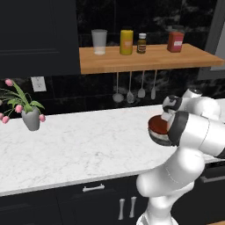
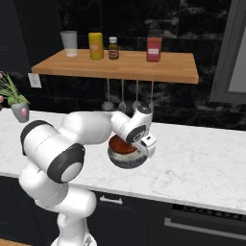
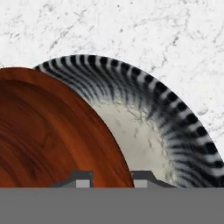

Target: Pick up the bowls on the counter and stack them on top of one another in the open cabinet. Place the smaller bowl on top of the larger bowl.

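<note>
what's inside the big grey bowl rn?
The smaller bowl is held above the larger bowl, covering most of its pale interior. The gripper is shut on the smaller bowl's rim. Whatever lies beneath the red-brown bowl is hidden. Both are over the counter.

A glossy red-brown smaller bowl (image 3: 48,131), a grey-ribbed, pale-speckled larger bowl (image 3: 175,131) and a white grey-veined counter (image 3: 131,30) are shown.

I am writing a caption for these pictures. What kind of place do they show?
A rendered kitchen, most likely: a white marble counter over dark drawers, cooking utensils hanging below a wooden shelf that carries jars and a cup.
</note>
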{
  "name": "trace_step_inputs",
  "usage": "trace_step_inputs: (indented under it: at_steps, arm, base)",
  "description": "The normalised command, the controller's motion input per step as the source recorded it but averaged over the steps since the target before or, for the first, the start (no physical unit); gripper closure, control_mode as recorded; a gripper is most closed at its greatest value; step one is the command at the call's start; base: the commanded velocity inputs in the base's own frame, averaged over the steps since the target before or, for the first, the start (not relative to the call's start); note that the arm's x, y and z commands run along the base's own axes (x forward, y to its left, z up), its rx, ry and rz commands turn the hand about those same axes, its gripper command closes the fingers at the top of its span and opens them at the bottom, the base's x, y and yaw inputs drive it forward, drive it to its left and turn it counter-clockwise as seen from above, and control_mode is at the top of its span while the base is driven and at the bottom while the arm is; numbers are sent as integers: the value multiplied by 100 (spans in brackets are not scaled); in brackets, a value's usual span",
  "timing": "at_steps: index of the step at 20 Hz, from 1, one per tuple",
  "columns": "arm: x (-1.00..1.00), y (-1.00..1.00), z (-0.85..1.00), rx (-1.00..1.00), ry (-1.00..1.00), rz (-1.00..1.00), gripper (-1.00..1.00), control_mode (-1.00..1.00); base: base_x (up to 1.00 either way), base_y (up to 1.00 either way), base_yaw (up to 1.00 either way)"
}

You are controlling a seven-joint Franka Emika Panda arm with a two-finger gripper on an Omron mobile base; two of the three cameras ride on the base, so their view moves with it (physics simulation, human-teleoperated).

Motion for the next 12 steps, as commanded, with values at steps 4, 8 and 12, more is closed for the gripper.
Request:
trace_step_inputs:
  at_steps: [4, 8, 12]
  arm:
    - [27, -6, -47, -4, 0, 0, 100, -100]
    - [-2, -17, -27, 0, 0, 2, 100, -100]
    - [-54, 9, -24, 0, 0, 5, 100, -100]
  base:
    - [0, 0, 0]
    - [0, 0, 0]
    - [0, 0, 0]
